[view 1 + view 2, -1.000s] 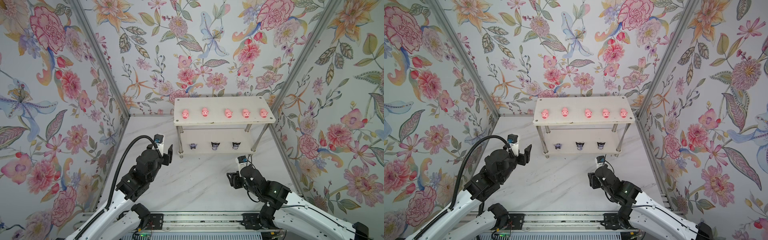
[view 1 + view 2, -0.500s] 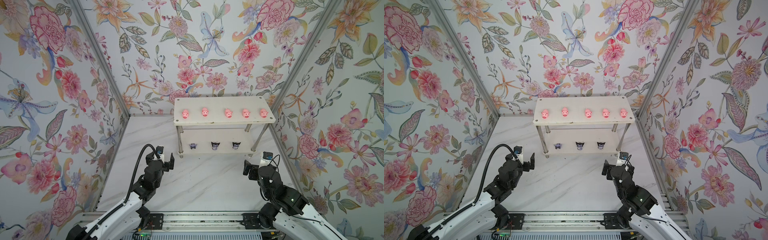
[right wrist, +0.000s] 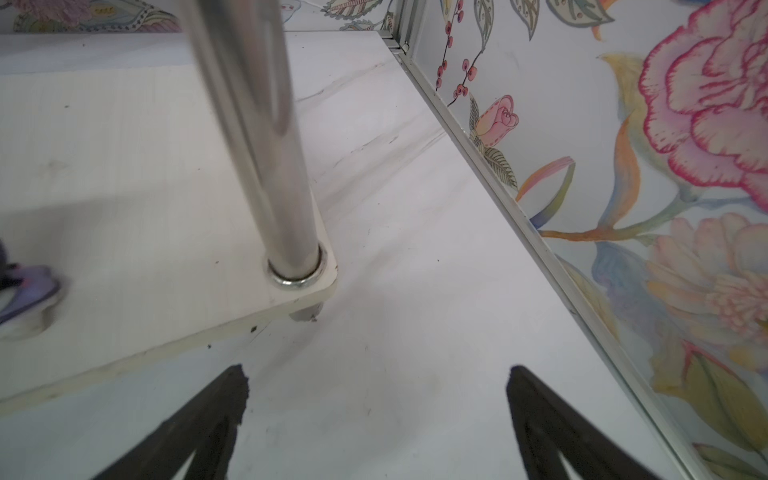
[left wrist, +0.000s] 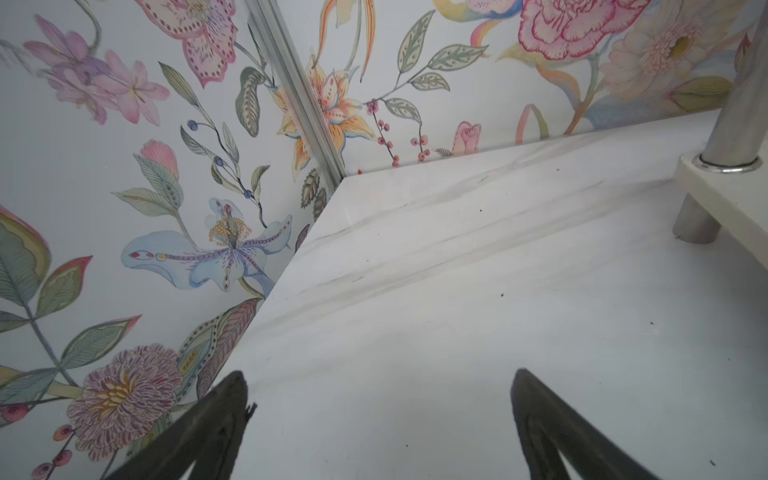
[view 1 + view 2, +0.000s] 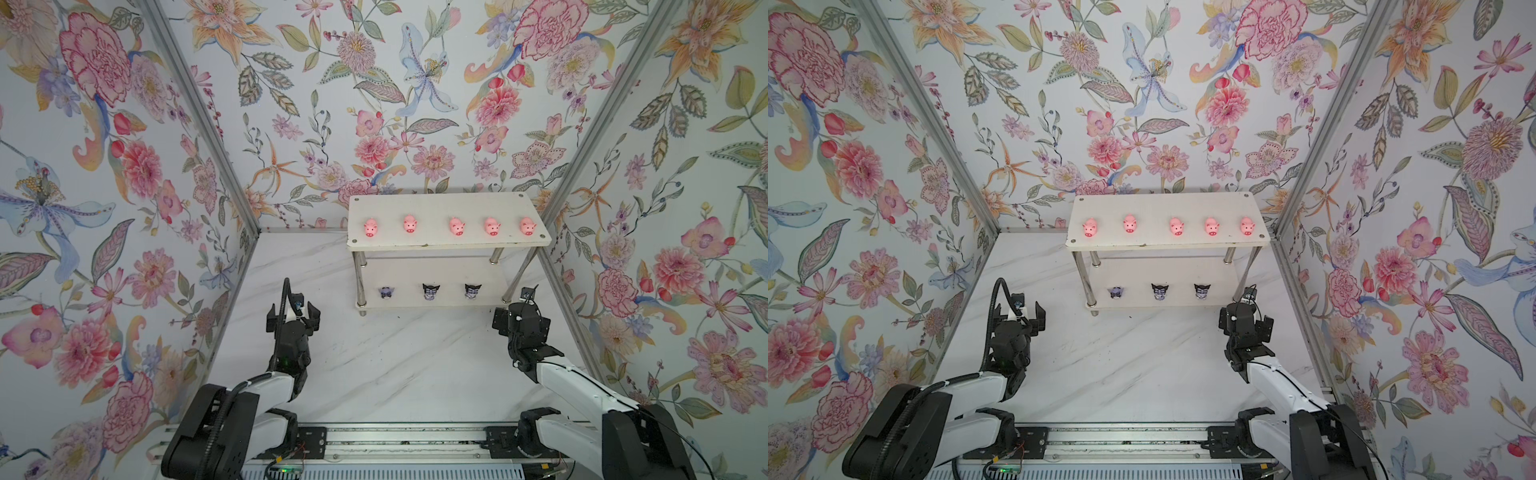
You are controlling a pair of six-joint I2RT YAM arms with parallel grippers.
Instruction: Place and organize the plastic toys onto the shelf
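Note:
The white two-tier shelf (image 5: 436,203) (image 5: 1163,203) stands at the back right of the marble floor. Several pink pig toys (image 5: 456,226) (image 5: 1176,227) sit in a row on its top board. Three purple-and-white figurines (image 5: 431,291) (image 5: 1159,291) line the lower board. My left gripper (image 5: 293,313) (image 5: 1021,316) (image 4: 378,386) hovers open and empty over bare floor, left of the shelf. My right gripper (image 5: 519,311) (image 5: 1246,316) (image 3: 374,374) is open and empty by the shelf's right front leg (image 3: 266,145). One figurine (image 3: 25,291) shows at the right wrist view's edge.
Floral walls enclose the floor on three sides, with metal corner posts (image 5: 199,112) (image 5: 602,112). The right gripper is close to the right wall's base rail (image 3: 519,208). A shelf leg (image 4: 744,104) and lower-board corner (image 4: 723,195) lie beside the left gripper. A rail (image 5: 395,440) runs along the front.
Both arms have moved. The left gripper drew back and left; the right gripper swung right to the shelf's front corner. The toys have not moved.

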